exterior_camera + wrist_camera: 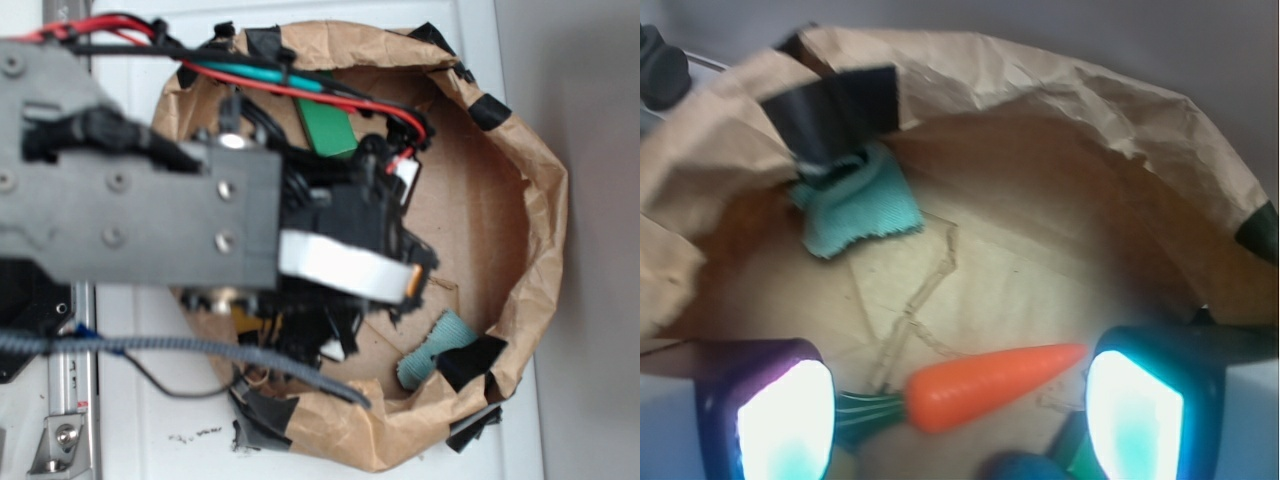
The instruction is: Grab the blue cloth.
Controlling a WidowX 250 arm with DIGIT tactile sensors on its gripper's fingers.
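Blue cloth [855,205] sits far left, tucked under black tape [835,110]; our jaws open w/ carrot [990,385] between — we risk grabbing carrot instead.

A pale teal, ribbed cloth [855,210] was seen against brown paper [1060,110] patched with black tape [835,105]. An orange carrot [990,385] was shown, its stalk possibly green-striped.

The blue cloth [855,205] lies against the paper wall [1060,90], the carrot [990,385] between the jaws.
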